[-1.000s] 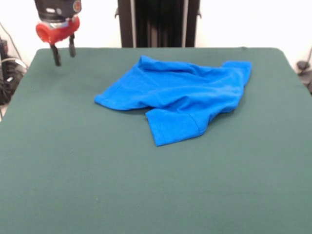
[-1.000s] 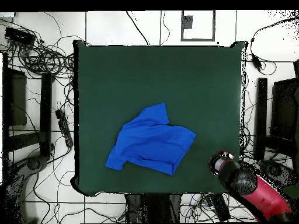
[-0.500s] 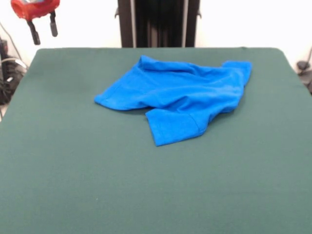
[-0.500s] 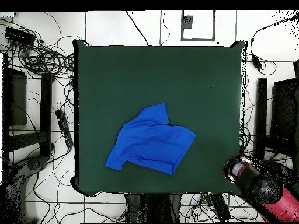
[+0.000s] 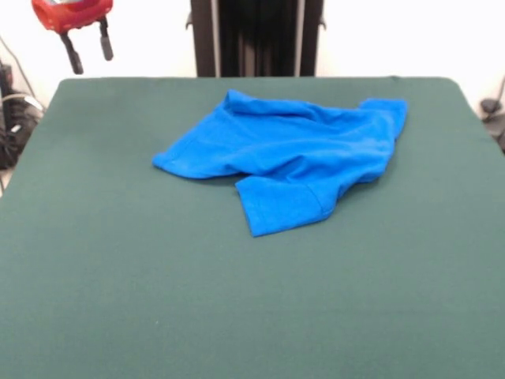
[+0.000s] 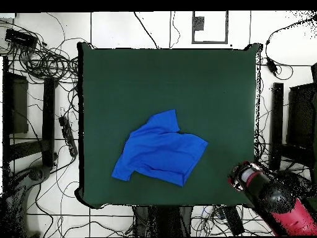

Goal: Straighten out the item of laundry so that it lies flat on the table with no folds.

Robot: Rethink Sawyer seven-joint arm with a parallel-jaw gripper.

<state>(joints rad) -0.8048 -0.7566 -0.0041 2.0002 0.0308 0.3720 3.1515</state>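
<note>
The T-shirt lies crumpled on the green tabletop, toward its far middle in the front view, with one short sleeve folded out over the front edge of the heap and wrinkles across the body. At the upper left of the front view, the pincer hangs above the tabletop's corner, well apart from the shirt, its two dark fingers spread and holding nothing. From overhead, the pincer sits over the tabletop's lower right corner.

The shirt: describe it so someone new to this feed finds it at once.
On the dark green table, look slightly beyond the middle in the front view. The royal-blue T-shirt lies there crumpled, one sleeve folded out toward the camera. It is the only thing on the cloth; the gripper hangs open off a far corner.
</note>
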